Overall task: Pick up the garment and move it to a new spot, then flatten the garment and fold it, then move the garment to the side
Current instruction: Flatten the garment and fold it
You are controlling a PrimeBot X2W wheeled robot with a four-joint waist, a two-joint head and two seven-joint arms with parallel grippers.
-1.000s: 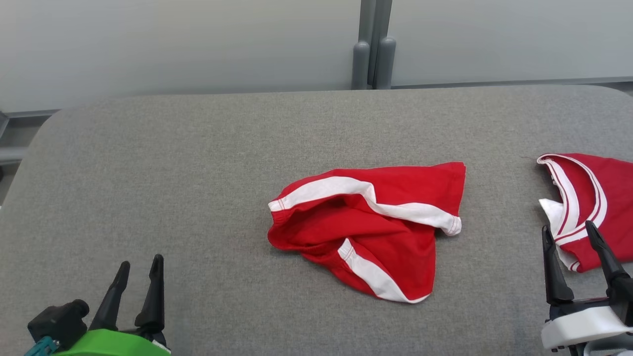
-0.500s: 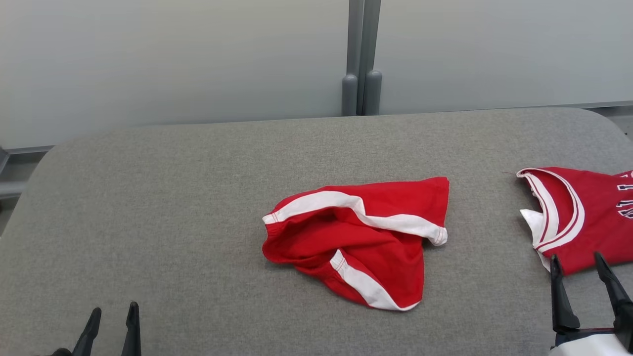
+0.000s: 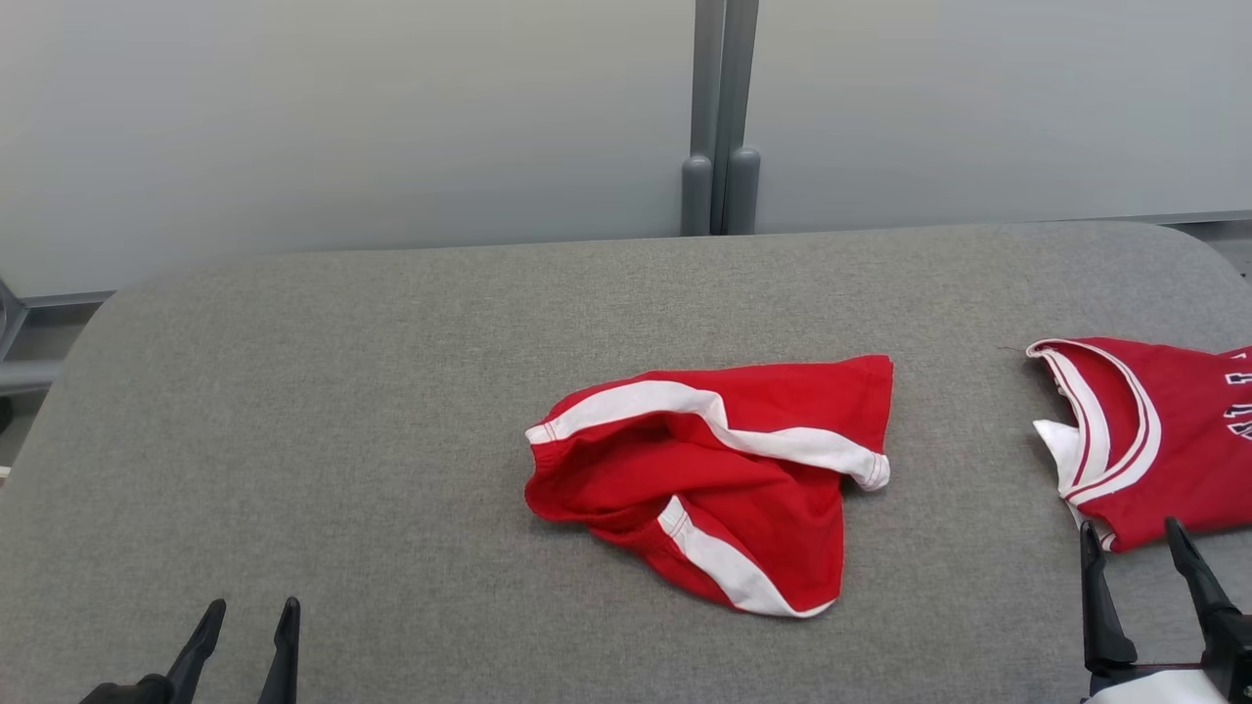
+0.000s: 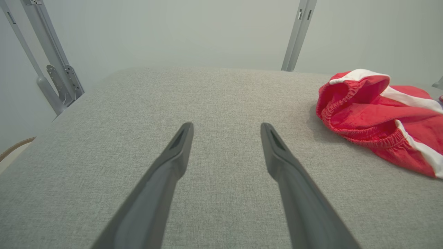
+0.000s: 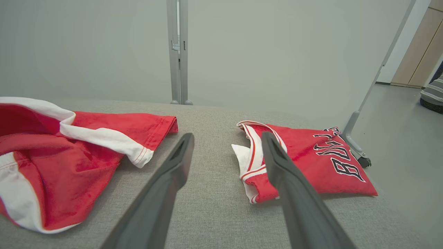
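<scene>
The garment [image 3: 724,489] is a pair of red shorts with white side stripes, crumpled in the middle of the grey padded table [image 3: 342,391]. In the left wrist view the garment [image 4: 377,117] lies off to the right, its elastic waistband facing my left gripper [image 4: 226,126]. My left gripper [image 3: 254,606] is open and empty at the lower left, well short of the shorts. My right gripper [image 3: 1128,528] is open at the lower right, holding nothing. The right wrist view has the garment [image 5: 69,155] to the left of my right gripper [image 5: 226,135].
A folded red jersey [image 3: 1164,440] with white trim and black lettering lies at the table's right edge, just beyond my right fingertips; in the right wrist view the jersey [image 5: 311,159] sits partly behind the right finger. A grey partition wall with a post [image 3: 719,117] stands behind the table.
The head camera has shifted, so the whole scene sits a little lower. Both grippers have drawn back toward the near edge. The garment lies as before.
</scene>
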